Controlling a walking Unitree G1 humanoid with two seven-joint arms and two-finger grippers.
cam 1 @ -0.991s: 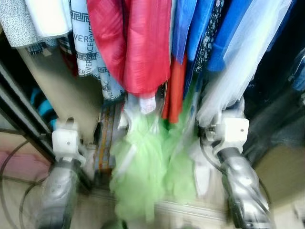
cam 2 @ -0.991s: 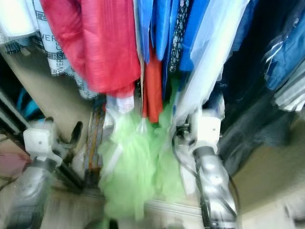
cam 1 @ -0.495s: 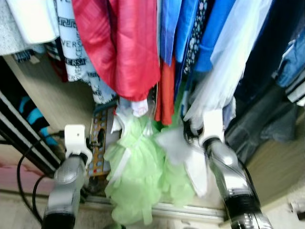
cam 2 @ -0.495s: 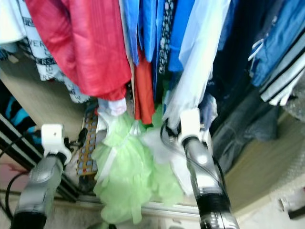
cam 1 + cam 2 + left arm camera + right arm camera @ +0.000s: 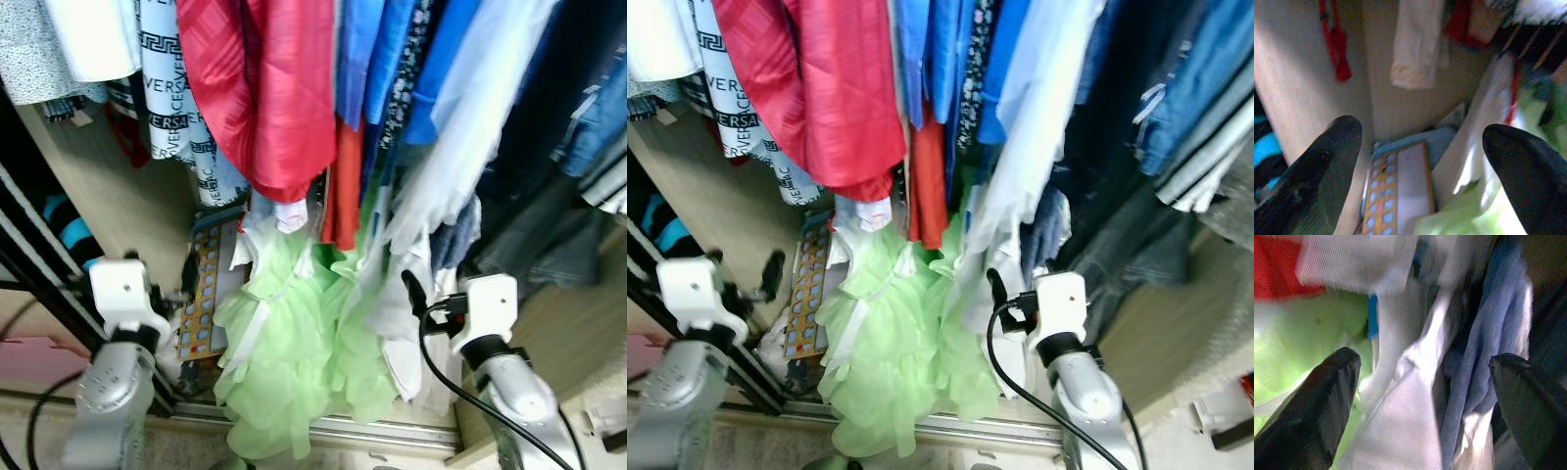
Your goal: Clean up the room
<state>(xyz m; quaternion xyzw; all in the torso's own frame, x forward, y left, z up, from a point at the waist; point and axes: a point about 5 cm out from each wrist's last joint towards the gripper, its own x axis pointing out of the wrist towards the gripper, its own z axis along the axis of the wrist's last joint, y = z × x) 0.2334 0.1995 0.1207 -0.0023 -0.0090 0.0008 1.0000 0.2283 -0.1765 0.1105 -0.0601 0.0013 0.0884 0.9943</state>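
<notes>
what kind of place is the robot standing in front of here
Most likely an open bedroom wardrobe: a row of hanging clothes, among them a red satin garment and a frilly light green dress, above a metal sliding-door track along the floor.

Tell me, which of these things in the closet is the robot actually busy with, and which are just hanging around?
Likely part of the job:
- right gripper, open, pointed at the white garment
- left gripper, open, facing the patterned board
- light green dress, reaching down to the closet's floor track

Just there:
- red garment
- blue shirts
- black-and-white printed garment
- dark clothes
</notes>
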